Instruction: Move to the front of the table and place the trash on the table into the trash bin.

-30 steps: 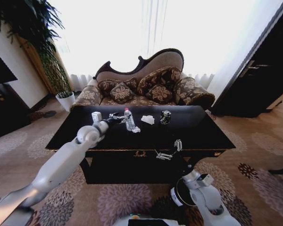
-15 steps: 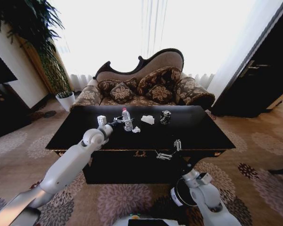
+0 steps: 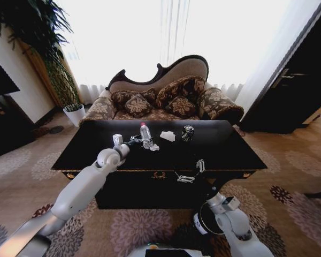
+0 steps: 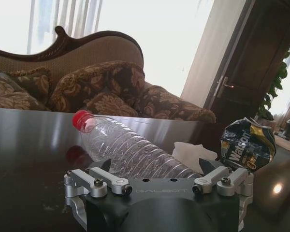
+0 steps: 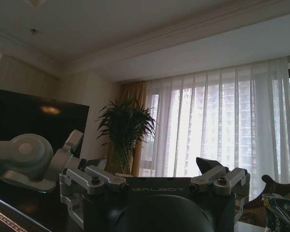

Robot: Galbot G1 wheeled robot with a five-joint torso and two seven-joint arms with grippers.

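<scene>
On the glossy black table point(image 3: 224, 150) a clear plastic bottle point(image 3: 145, 135) with a red cap lies on its side. A white paper wad point(image 3: 167, 136) and a dented dark can point(image 3: 188, 133) lie to its right, and a small white scrap point(image 3: 154, 147) sits by its base. My left gripper point(image 3: 135, 141) is at the bottle's left side. In the left wrist view that gripper point(image 4: 154, 164) is open with the bottle point(image 4: 130, 150) between its fingers; the wad point(image 4: 191, 153) and can point(image 4: 246, 144) lie beyond. My right gripper point(image 3: 193, 171) hangs open and empty at the table's front edge. The trash bin point(image 3: 202, 220) stands on the floor below it.
A patterned sofa point(image 3: 166, 101) stands right behind the table. A tall potted plant point(image 3: 53, 53) is at the back left and a dark door point(image 3: 289, 96) at the right. Patterned carpet point(image 3: 289, 176) surrounds the table. The right wrist view catches the can point(image 5: 281, 212) at its edge.
My left arm has moved down and to the right, bringing its gripper up against the bottle. The bottle, wad and can stay put, and the right arm has not moved.
</scene>
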